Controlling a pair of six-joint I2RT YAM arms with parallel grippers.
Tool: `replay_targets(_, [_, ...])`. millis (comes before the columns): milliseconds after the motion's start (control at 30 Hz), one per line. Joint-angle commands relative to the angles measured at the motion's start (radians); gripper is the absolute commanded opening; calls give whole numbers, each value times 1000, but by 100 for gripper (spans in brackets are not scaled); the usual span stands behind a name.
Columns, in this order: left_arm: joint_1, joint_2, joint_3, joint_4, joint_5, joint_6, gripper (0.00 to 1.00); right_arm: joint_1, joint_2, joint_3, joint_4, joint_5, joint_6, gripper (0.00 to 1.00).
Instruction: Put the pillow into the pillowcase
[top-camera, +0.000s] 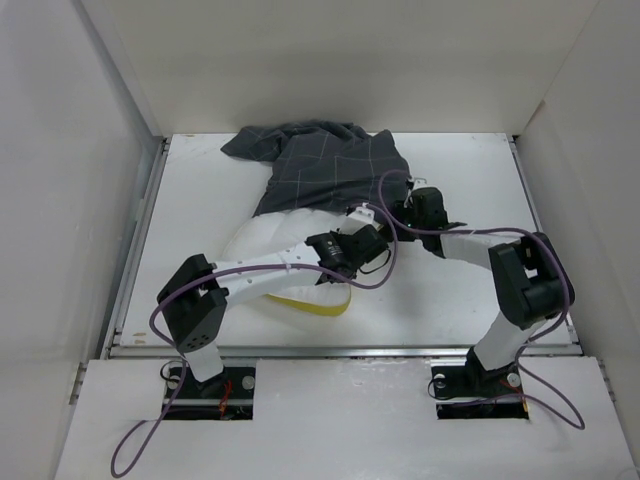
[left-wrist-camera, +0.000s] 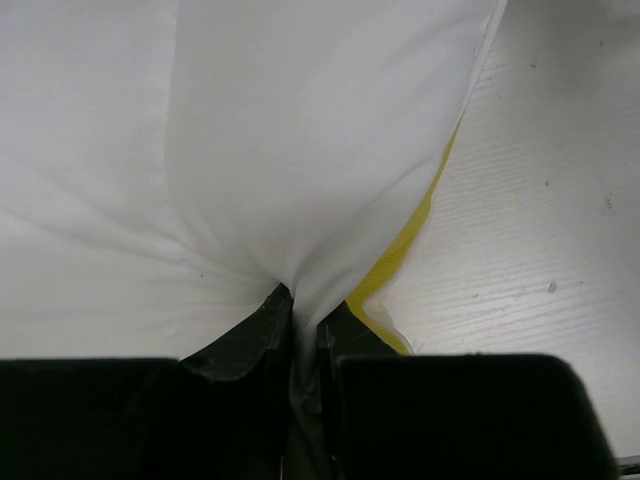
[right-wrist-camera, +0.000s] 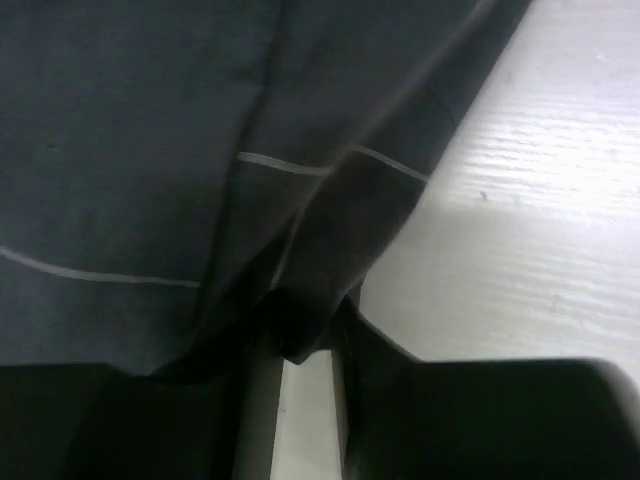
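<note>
So left gripper (left-wrist-camera: 305, 318): jaws clamped on a pillow (left-wrist-camera: 300, 140) fold
right gripper (right-wrist-camera: 300, 335): jaws pinching pillowcase (right-wrist-camera: 140, 150) edge
pillowcase: bunched toward the surface (top-camera: 480, 290) far edge, partly over pillow

Bright even light, blurry wrist close-ups

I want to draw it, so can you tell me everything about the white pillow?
The pillow is soft, white, wrinkled cloth with a yellow band along its near edge. It lies on the table, its far end inside the dark checked pillowcase, the rest sticking out. The left gripper has its jaws shut on a pinch of its cloth by the yellow band.
</note>
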Motion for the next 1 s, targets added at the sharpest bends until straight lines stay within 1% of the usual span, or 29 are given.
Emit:
replay_targets(0, [5,-28,65,-26,-81,0,0,0,-30,46,141,-102,-15,0])
replay_targets(67, [5,-28,77,-35,-93,0,0,15,-87,17,119,-73,-16,0])
replay_targets(100, [5,-19,86,-35,-104,0,0,24,-171,3,96,-55,-28,0])
replay_targets(167, [5,-19,123,-35,-104,-10,0,61,-266,-17,23,-38,-37,0])
replay_targets(200, [5,-19,138,-16,-104,-11,0,75,-315,-17,-46,-59,-37,0])
replay_targets(233, [5,4,156,0,-104,-11,0,92,-414,-32,-80,-84,-37,0])
replay_targets(267, [14,16,204,35,-95,-11,0,110,-462,-32,-115,-136,-37,0])
replay_targets(333, [14,52,265,51,-95,-11,0,185,-583,-45,-224,-174,-37,0])
replay_targets(367, [27,102,338,61,-104,-11,0,208,-618,-54,-253,-202,-26,0])
replay_targets(400, [37,133,385,42,-121,-23,0,251,-647,-54,-279,-275,-26,0])
replay_targets(433, [38,163,429,29,-121,-46,0,273,-671,-65,-319,-315,-26,0])
replay_targets(467, [63,221,468,20,-134,-69,0,291,-711,-65,-345,-349,-35,0])
replay_targets(500, [74,246,539,-15,-153,-96,0,307,-727,-65,-372,-413,-51,0])
replay_targets(533, [86,269,571,-37,-167,-124,0,330,-742,-65,-434,-436,-51,0])
replay_targets(600, [132,306,643,-93,-155,-216,0,343,-782,-74,-500,-447,-66,0])
replay_targets(633, [143,306,634,-106,-154,-242,0,344,-797,-74,-531,-432,-66,0])
replay_targets(733, [171,280,556,-48,-127,-288,0,344,-839,-132,-602,-359,-14,0])
replay_targets(767, [182,258,534,-32,-100,-297,0,344,-848,-159,-626,-283,15,0])
replay_targets(800, [182,257,510,-9,-84,-297,0,344,-834,-173,-626,-245,15,0])
replay_targets(867, [182,225,441,53,-47,-250,0,344,-805,-199,-626,-160,41,0])
replay_targets(933, [157,185,401,83,2,-204,0,344,-758,-200,-617,-132,52,0])
replay_targets(967, [147,167,358,83,2,-193,30,344,-748,-200,-608,-119,52,0])
